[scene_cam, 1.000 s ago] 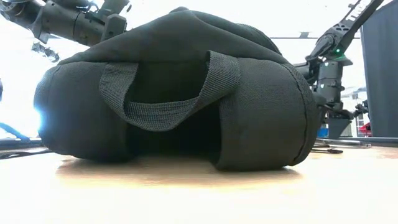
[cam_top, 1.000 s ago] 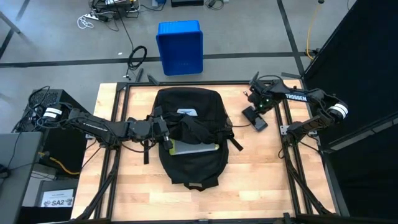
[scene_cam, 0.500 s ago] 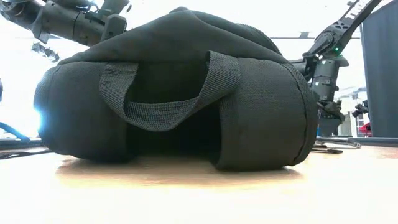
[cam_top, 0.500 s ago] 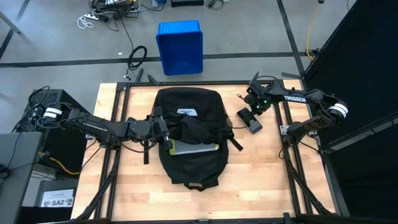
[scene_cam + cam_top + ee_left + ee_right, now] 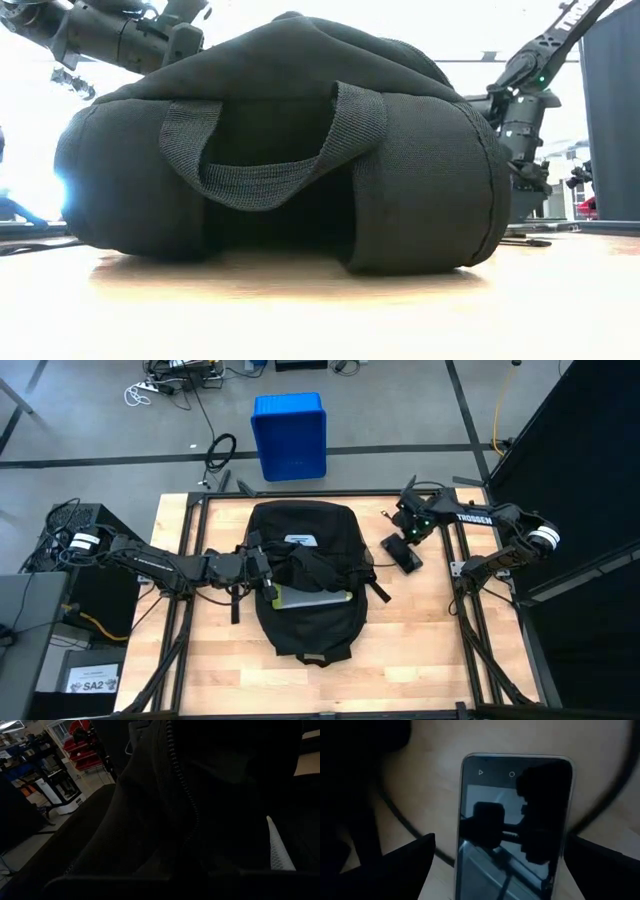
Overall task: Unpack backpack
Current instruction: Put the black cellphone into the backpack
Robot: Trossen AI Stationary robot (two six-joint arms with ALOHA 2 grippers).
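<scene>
In the middle of the high view, the large black fabric backpack is lying flat on the pale wooden surface, its white rectangular label facing up and a grey flat slab showing in its opened front. There is one backpack, one black phone and one blue plastic bin.

The backpack is leaving bare wood on both sides and along the lower edge of the frame. Its top edge is sitting close to the surface's upper rim. The lower right of the surface is giving the widest open room. The bin is standing on the grey floor beyond the upper edge, with only a narrow gap to the surface.

The left tool is reaching in from the left of the frame and is pressed together on dark fabric at the backpack's left side. In the left wrist view a zipper line is running across that fabric.

The right tool is hovering at the upper right, with its fingers standing wide apart over the phone. The phone is lying screen up on the wood, just right of the backpack, and nothing is gripping it.

In the low view the backpack's webbing handle is facing the camera.
</scene>
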